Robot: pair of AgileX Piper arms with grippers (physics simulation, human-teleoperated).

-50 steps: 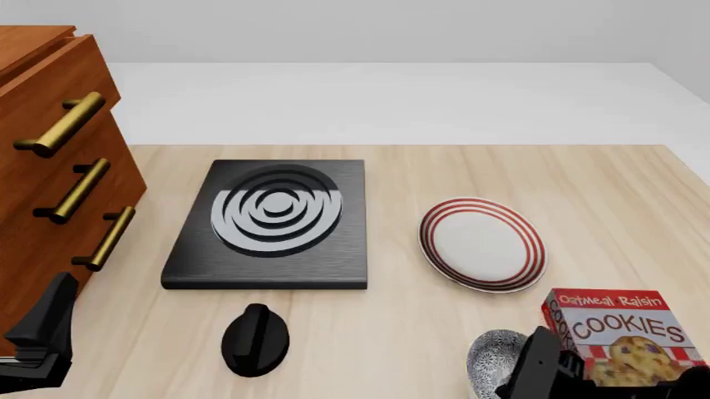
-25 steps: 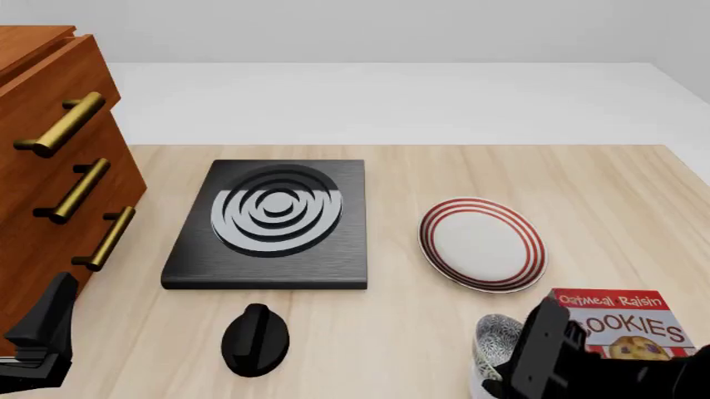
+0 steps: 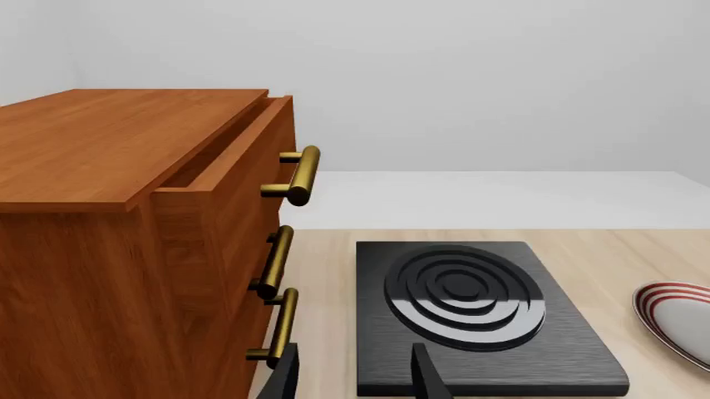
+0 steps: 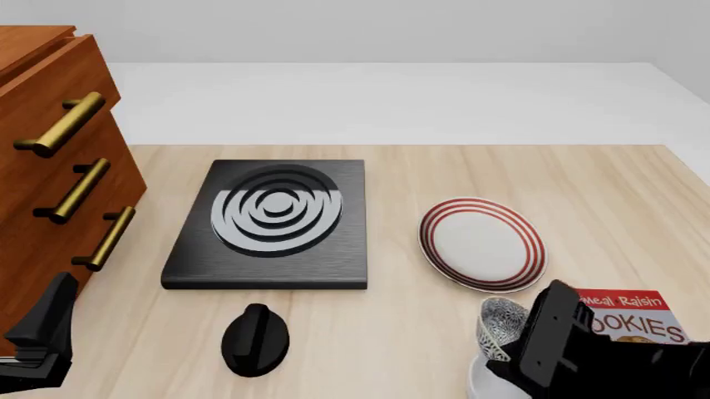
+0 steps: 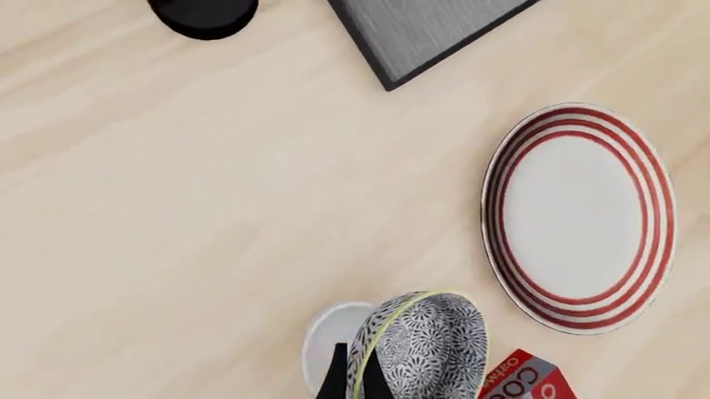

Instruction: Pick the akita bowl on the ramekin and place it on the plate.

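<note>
From the left wrist camera I see my left gripper (image 3: 355,378) at the bottom edge of the frame, its two dark fingers (image 3: 427,378) spread apart with nothing between them. Ahead of them lies the black stove slab (image 3: 477,320) with its grey rings, the wooden drawer cabinet (image 3: 145,241) with brass handles fills the left half, and a slice of the red-ringed plate (image 3: 674,320) shows at the right edge.

In the front camera my right gripper (image 4: 521,353) sits at the lower right, a dark bulk over the bowl (image 4: 500,322), which is tipped up on edge so its speckled inside faces left. Just below it, at the bottom edge, a curve of the white ramekin (image 4: 486,384) shows. The bowl is near the plate (image 4: 483,243), which lies just above it in the frame, not touching. A cookie box (image 4: 621,314) lies behind my right arm, the stove slab (image 4: 268,224) sits centre-left, and a black knob (image 4: 255,338) lies below it. My left gripper (image 4: 39,345) is at the lower left corner.

From the right wrist camera the fingers (image 5: 336,374) are closed on the rim of the bowl (image 5: 427,349), one finger inside and one outside. The ramekin (image 5: 331,341) peeks out beside it, and the plate (image 5: 577,216) lies at the right of the frame.
</note>
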